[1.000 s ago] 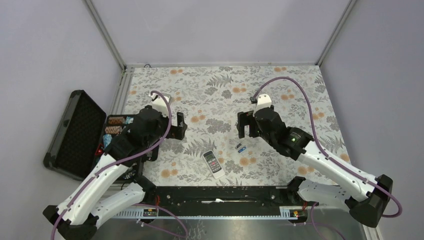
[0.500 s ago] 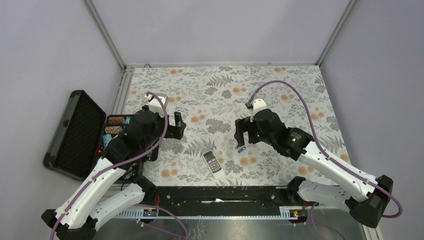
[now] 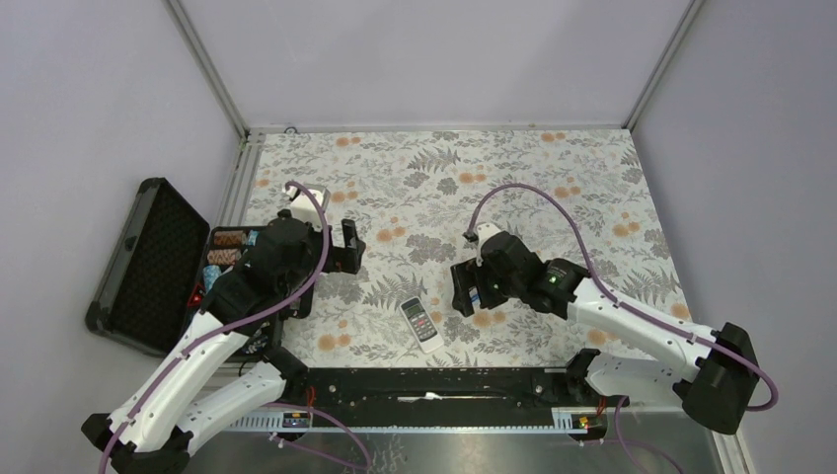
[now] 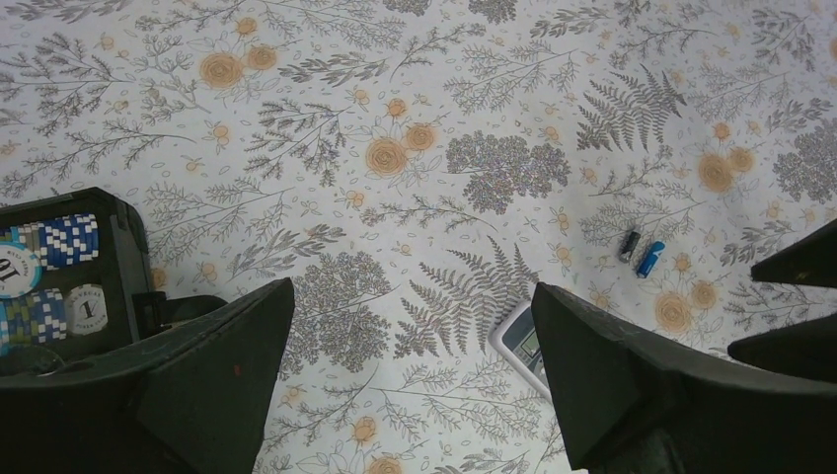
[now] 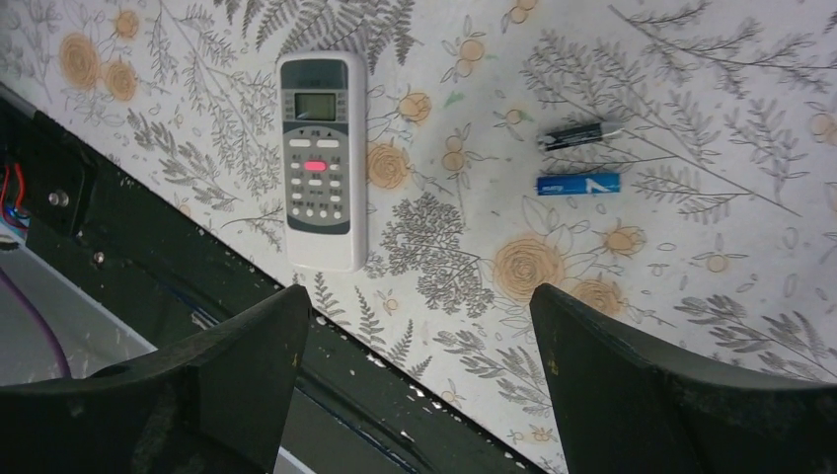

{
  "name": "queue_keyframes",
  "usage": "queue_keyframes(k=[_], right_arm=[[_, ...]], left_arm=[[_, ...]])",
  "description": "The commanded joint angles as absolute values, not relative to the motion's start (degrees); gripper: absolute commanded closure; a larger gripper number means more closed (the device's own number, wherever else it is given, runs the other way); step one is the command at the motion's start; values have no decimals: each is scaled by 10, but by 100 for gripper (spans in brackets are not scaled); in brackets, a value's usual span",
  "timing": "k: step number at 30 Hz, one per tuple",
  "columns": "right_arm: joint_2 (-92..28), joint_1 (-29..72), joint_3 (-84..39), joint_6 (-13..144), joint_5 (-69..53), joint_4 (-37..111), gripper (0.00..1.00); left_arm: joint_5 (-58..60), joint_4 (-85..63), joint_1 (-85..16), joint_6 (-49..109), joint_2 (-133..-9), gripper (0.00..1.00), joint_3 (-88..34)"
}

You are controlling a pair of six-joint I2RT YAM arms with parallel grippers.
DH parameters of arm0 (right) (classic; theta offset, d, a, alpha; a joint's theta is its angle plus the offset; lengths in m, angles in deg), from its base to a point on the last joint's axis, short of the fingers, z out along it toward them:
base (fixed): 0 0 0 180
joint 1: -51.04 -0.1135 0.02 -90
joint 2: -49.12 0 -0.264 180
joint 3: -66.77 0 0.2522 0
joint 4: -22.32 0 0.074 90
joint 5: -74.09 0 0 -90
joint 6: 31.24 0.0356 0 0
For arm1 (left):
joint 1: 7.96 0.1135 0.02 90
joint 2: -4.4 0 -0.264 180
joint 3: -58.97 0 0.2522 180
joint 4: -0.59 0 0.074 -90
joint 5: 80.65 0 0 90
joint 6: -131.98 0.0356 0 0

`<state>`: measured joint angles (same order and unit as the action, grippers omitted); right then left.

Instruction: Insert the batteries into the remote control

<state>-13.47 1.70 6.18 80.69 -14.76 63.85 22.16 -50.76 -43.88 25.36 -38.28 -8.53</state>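
The white remote control (image 3: 421, 323) lies face up near the table's front edge, its screen and buttons showing in the right wrist view (image 5: 321, 158); only its corner shows in the left wrist view (image 4: 521, 341). Two batteries lie side by side on the cloth, one blue (image 5: 578, 184) and one dark (image 5: 577, 135), also seen from the left wrist (image 4: 640, 252). My right gripper (image 3: 462, 289) is open and empty, hovering over the batteries and right of the remote. My left gripper (image 3: 347, 247) is open and empty, above bare cloth left of the remote.
An open black case (image 3: 148, 259) with stacks of poker chips (image 4: 59, 242) stands at the left table edge under my left arm. A black rail (image 3: 434, 380) runs along the near edge, close to the remote. The floral cloth (image 3: 444, 188) covers the table.
My right gripper has moved left and toward the near edge, coming down over the batteries. My left gripper has shifted only slightly. The remote and batteries have not moved.
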Motion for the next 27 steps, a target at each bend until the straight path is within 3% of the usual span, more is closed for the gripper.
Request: queue_keyframes(k=[1, 27], right_arm=[[-147, -12, 70, 833, -128, 604, 11], [-333, -179, 26, 907, -216, 562, 10]], left_arm=[[249, -511, -440, 231, -370, 1, -93], [287, -530, -440, 223, -329, 1, -40]])
